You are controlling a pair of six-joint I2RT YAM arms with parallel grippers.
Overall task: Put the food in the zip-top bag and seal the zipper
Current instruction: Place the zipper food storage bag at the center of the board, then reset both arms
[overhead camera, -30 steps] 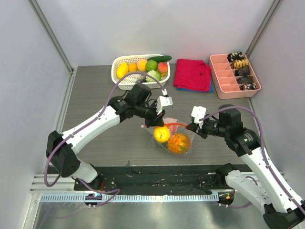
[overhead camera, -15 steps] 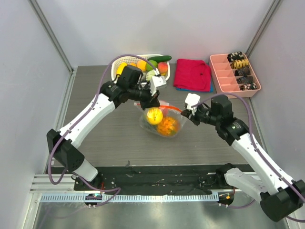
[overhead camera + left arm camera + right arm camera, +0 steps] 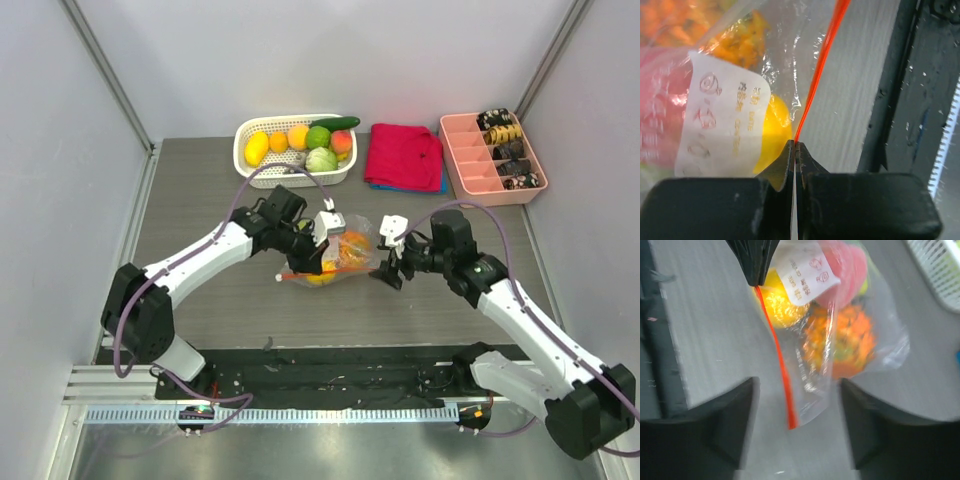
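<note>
The zip-top bag (image 3: 345,252) lies on the table's middle holding the food: a frilly orange piece (image 3: 845,340), a yellow one (image 3: 782,305) and a pink one (image 3: 845,265). Its whitish label (image 3: 720,115) faces the left wrist camera. The orange-red zipper (image 3: 820,70) runs straight along the mouth. My left gripper (image 3: 795,146) is shut on one end of that strip, seen from above as the left gripper (image 3: 303,264) at the bag's left. My right gripper (image 3: 799,385) stands open just off the strip's other end (image 3: 791,422), touching nothing, and shows from above as the right gripper (image 3: 390,268).
A white slotted basket (image 3: 250,165) with more toy fruit stands at the back. To its right lie a folded red cloth (image 3: 404,155) and a pink compartment tray (image 3: 470,165). A black rail (image 3: 330,370) borders the near edge.
The bag, held up between both grippers before, has come down. The right gripper has let go of the zipper's end and opened. The left keeps its hold.
</note>
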